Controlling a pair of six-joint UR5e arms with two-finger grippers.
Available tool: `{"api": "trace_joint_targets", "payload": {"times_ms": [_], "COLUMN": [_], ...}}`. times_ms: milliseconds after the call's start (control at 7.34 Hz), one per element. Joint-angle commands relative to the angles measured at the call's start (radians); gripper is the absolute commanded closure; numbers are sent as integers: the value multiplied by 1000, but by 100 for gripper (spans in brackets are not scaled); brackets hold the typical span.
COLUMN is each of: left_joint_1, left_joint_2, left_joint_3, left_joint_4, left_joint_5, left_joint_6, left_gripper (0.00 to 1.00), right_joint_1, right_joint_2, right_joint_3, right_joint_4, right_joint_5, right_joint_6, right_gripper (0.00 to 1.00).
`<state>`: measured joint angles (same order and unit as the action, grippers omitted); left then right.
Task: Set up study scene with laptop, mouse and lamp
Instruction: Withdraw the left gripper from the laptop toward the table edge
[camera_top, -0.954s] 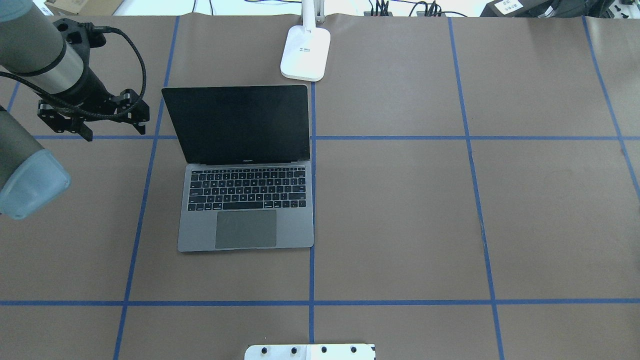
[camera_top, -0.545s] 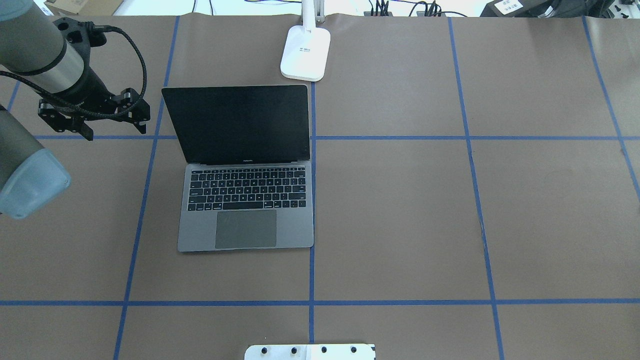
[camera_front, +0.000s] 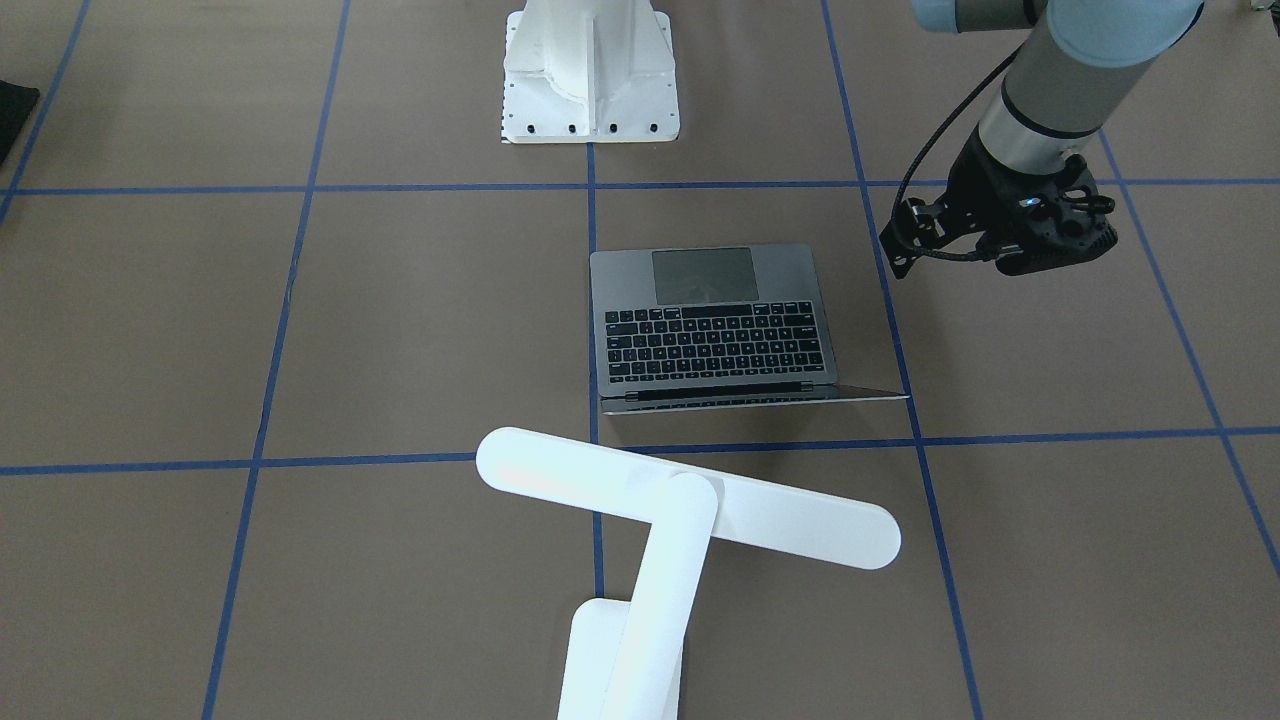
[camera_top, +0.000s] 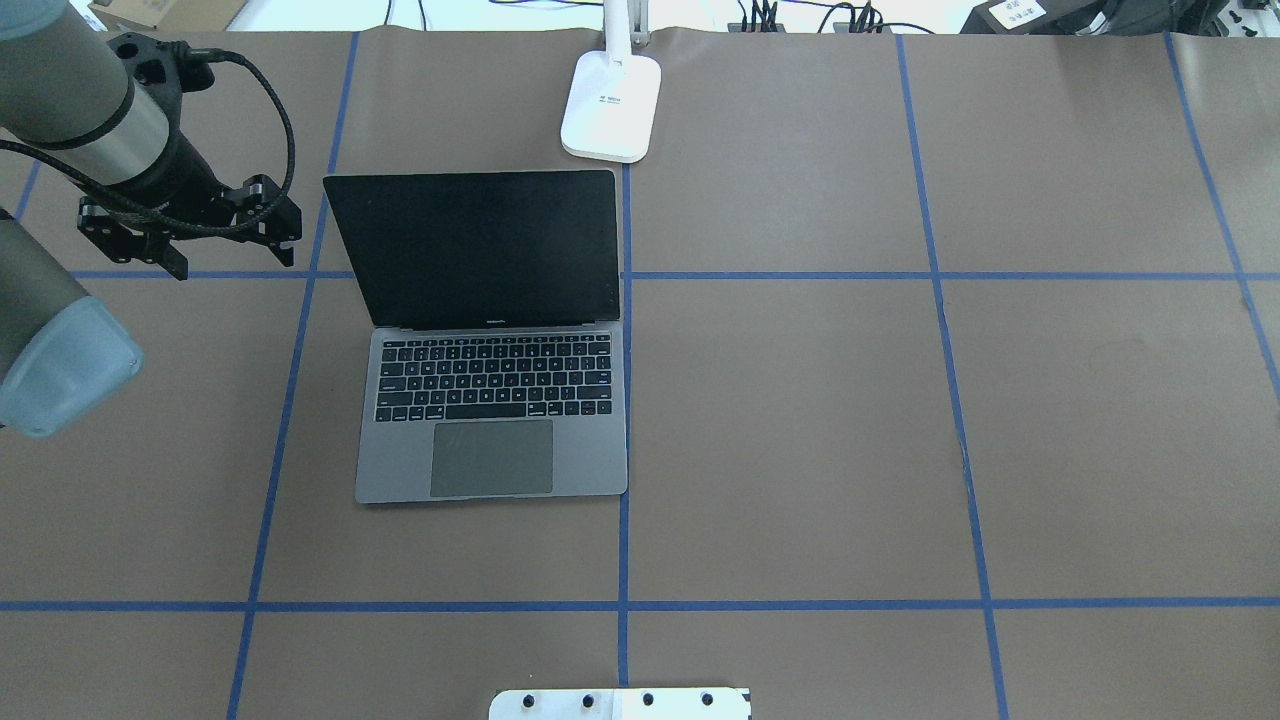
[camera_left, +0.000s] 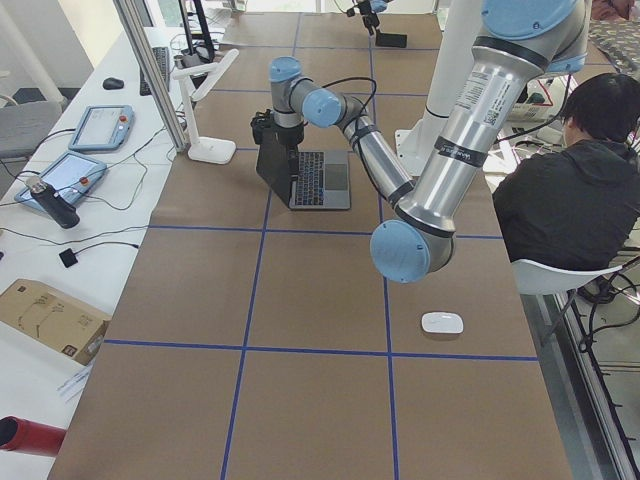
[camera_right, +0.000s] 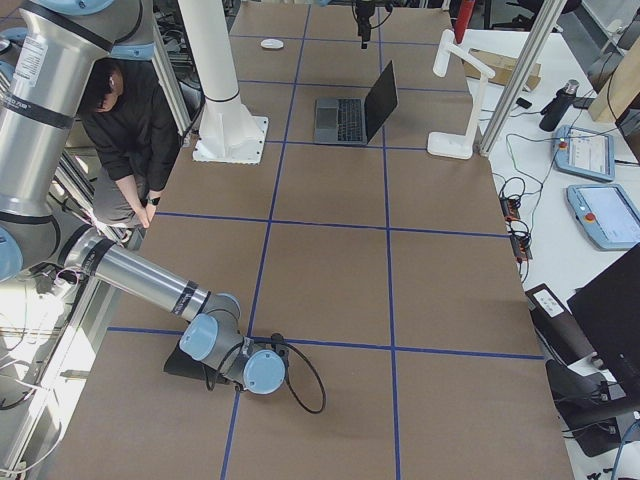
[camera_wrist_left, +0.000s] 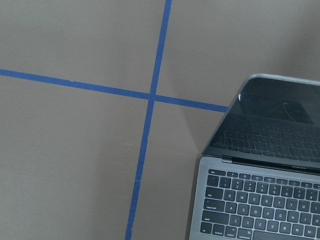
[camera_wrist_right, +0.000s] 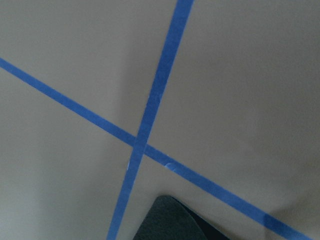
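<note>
The laptop stands open on the brown table, its dark screen facing the robot. Behind it sits the white lamp, whose bar head hangs beyond the far side of the laptop. The small white mouse lies alone at the table's left end, also visible in the exterior right view. My left gripper hovers left of the screen, touching nothing; it is open. My right gripper hangs low over the table's right end, open.
The white robot pedestal is bolted at the near edge. A black mat lies at the right end, its corner visible in the right wrist view. A seated person is beside the table. Blue tape lines grid the surface.
The right gripper has moved slightly across and down; laptop and lamp have not moved.
</note>
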<state>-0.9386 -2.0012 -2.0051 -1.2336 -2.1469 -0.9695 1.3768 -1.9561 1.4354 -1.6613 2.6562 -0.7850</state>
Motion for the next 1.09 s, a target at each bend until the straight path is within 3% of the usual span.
{"api": "trace_joint_targets", "payload": {"times_ms": [0, 817, 954], "left_joint_1": [1, 1, 1], "left_joint_2": [-1, -2, -2], "left_joint_3": [0, -1, -1], "left_joint_4": [0, 0, 0], "left_joint_5": [1, 33, 33], "left_joint_6": [0, 0, 1], "left_gripper": [0, 0, 0], "right_joint_1": [-16, -47, -50], "right_joint_2": [-4, -14, -15], "right_joint_3": [-12, -18, -18], "right_joint_4": [0, 0, -2], "right_joint_5": [2, 5, 23], "right_joint_6": [-2, -23, -28], "right_gripper": [0, 1, 10]}}
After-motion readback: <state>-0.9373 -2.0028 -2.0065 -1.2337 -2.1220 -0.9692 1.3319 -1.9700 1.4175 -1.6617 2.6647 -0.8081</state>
